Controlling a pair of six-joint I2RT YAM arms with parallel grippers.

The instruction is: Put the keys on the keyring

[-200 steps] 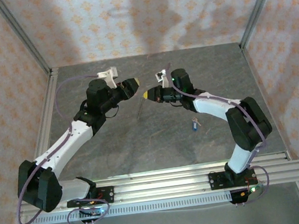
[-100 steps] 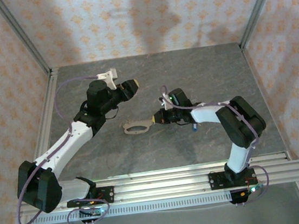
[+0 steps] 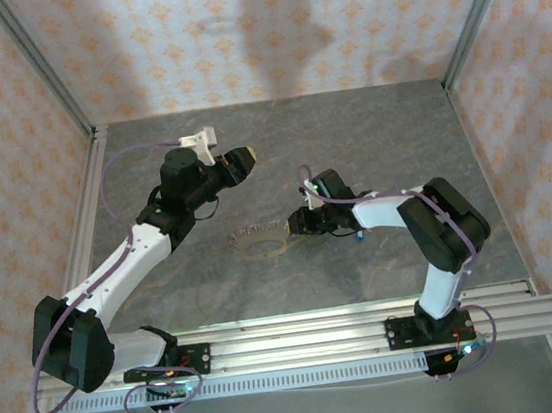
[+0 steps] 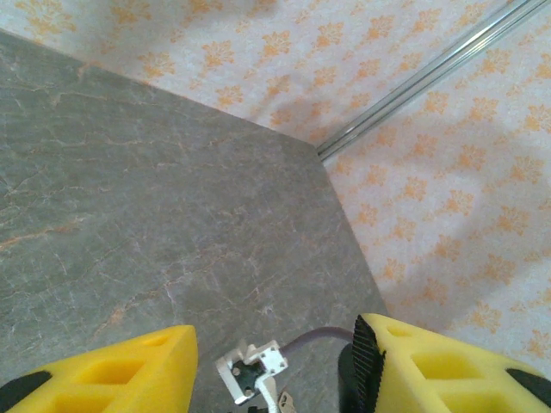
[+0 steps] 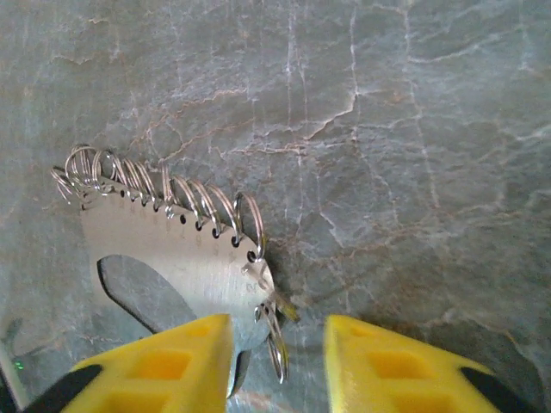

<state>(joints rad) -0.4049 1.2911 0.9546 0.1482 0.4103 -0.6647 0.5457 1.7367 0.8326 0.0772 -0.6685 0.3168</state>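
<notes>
Yellow pads [image 4: 112,374] of the left gripper [image 3: 246,158] stand spread wide with nothing between them. The unit hangs above the left-centre of the worktop [image 3: 388,132], well apart from the work, and its wrist view looks across bare stone toward the far right corner.

Keyring [image 3: 260,239]: lies flat near the middle of the worktop, a little toward the near edge. From above it reads as a thin pale oval loop. The right wrist view gives its make-up: a flat metal body [image 5: 172,258] with an oval cut-out, and a row of small split rings [image 5: 185,202] threaded through holes along one edge. Judged stiff, light and smooth, so likely to skate on the stone if nudged. The small rings hang loose and will flop. The best hold, in my judgement, is across the flat body at a bare end, leaving the rings free.

Right gripper [image 3: 292,227]: low at the worktop, at the keyring's right end. Its jaws are parted, and the keyring's tip and one loose ring lie in the gap [image 5: 277,357]. No pinch is evident.

Key [image 3: 359,236]: a blue speck on the worktop just right of the right wrist, partly covered by the arm and apart from the keyring; the top view alone fixes its place. Judged very light, hard and slippery. Take it by the blue head. Its hole is too small to make out.
</notes>
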